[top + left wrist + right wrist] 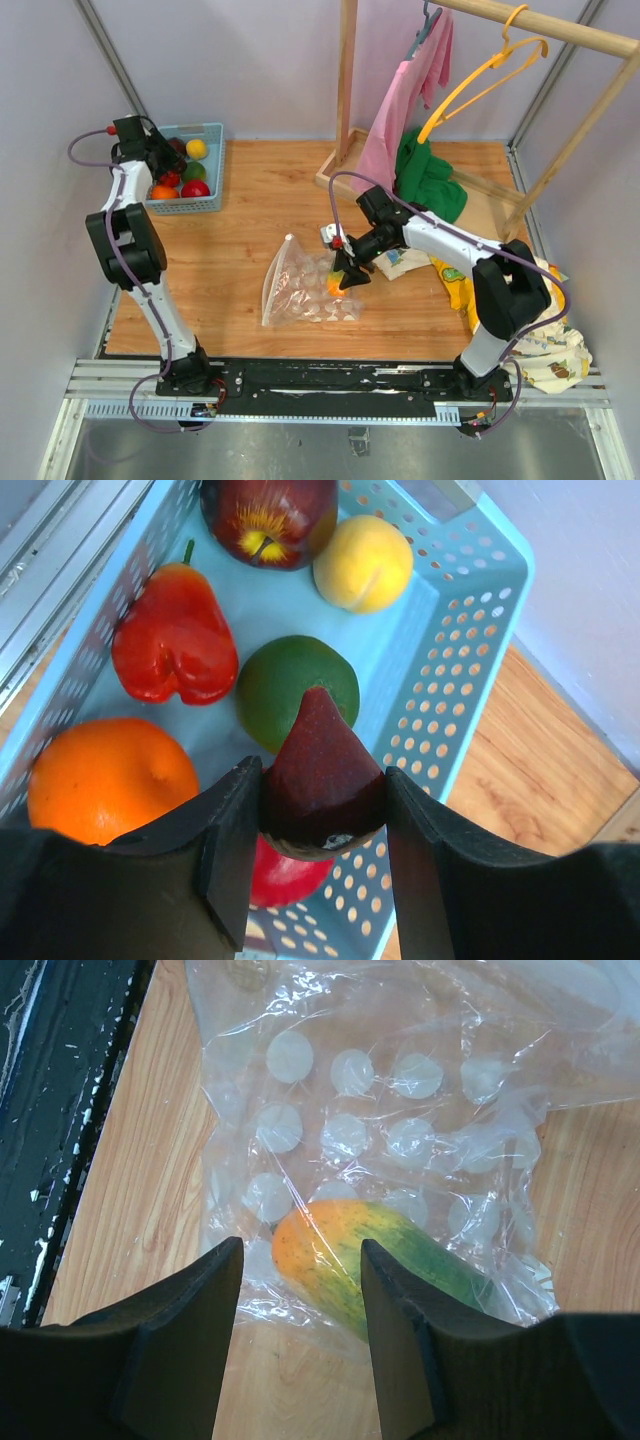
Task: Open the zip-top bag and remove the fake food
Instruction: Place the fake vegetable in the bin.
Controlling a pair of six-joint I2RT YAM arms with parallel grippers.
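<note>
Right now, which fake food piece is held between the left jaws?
The dark purple pointed piece: only it sits clamped between the left jaws; the others lie in the blue basket, except one in the zip-top bag.

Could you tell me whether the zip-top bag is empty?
Not empty: an orange-and-green fruit lies inside the zip-top bag, under its clear plastic.

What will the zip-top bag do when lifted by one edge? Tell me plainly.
Probably floppy: the zip-top bag lies crinkled and flat. Its glossy film may slip. The orange-green fruit inside would likely slide and drag one side down.
</note>
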